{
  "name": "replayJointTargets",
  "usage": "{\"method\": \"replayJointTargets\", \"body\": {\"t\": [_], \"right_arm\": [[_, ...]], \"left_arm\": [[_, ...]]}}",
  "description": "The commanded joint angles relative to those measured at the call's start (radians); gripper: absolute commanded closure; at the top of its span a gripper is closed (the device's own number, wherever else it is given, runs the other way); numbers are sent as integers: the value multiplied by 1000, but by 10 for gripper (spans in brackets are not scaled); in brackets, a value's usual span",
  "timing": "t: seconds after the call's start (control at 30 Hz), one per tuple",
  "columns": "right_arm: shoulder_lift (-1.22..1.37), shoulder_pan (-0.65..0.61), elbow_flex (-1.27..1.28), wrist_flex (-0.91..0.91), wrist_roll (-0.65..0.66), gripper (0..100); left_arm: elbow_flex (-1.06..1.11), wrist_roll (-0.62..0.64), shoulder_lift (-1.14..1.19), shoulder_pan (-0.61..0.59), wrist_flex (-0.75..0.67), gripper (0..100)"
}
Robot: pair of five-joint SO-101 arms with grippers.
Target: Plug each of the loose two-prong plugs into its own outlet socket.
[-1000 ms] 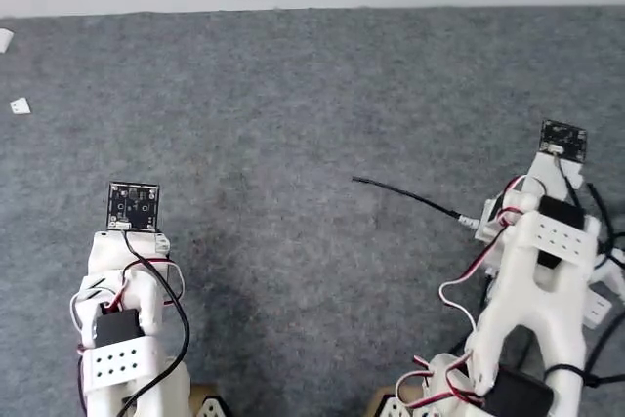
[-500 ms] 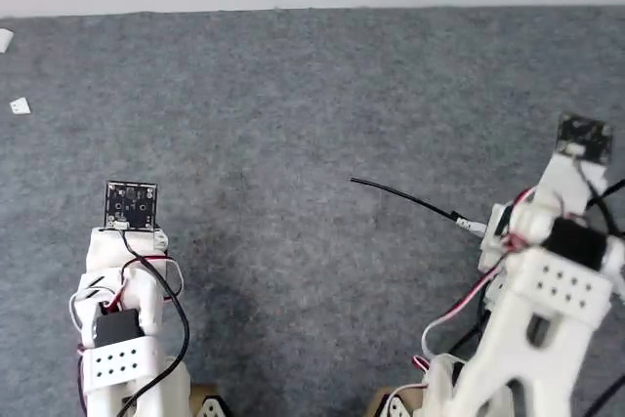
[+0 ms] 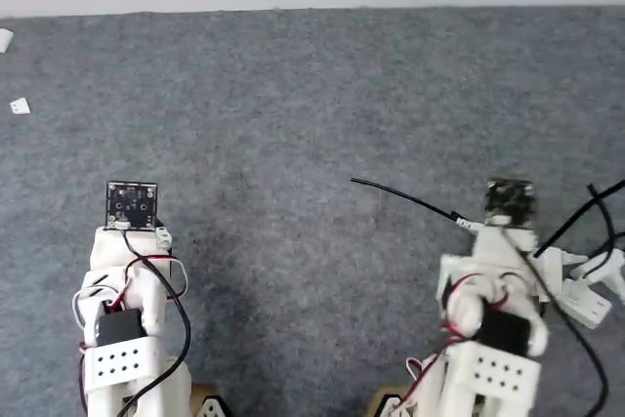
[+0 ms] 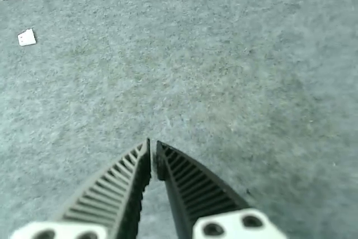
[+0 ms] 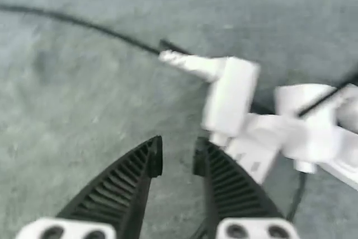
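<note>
A white two-prong plug [image 5: 229,96] lies on the grey carpet with its thin black cable [image 5: 84,22] trailing away; the same cable [image 3: 405,199] crosses the mat in the high view. It joins a cluster of white outlet and plug pieces [image 5: 305,132], which in the high view sits at the right edge [image 3: 578,295]. My right gripper [image 5: 177,155] hovers just short of the plug, slightly open, with nothing between its fingers. My left gripper [image 4: 152,148] is shut and holds nothing over bare carpet at the near left.
Small white scraps [image 3: 20,105] lie at the far left of the mat, and the left wrist view shows them too. Black wires [image 3: 586,212] loop beside the right arm. A pale wall edge [image 3: 312,9] bounds the far side.
The right arm swung in from the far right edge toward the middle and pulled back, so its wrist now sits over the plug end of the cable. The left arm stayed put.
</note>
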Motion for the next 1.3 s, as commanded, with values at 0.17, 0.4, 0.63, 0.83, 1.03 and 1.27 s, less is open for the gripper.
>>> {"method": "replayJointTargets", "body": {"t": [0.17, 0.4, 0.63, 0.83, 1.03, 1.27], "right_arm": [[-185, -205, 209, -4, 12, 855], [-378, -211, 322, 160, 6, 855], [-483, -203, 356, 200, 12, 854], [-476, -203, 356, 197, 14, 854], [-476, -205, 356, 197, 14, 854], [-476, -206, 356, 197, 14, 854]], "left_arm": [[-13, 37, -54, 11, 37, 986], [105, 34, -450, 20, 227, 986], [124, 31, -601, 11, 476, 985], [124, 35, -583, -40, 611, 986], [120, 31, -586, -61, 747, 986], [124, 31, -586, -60, 733, 986]]}}
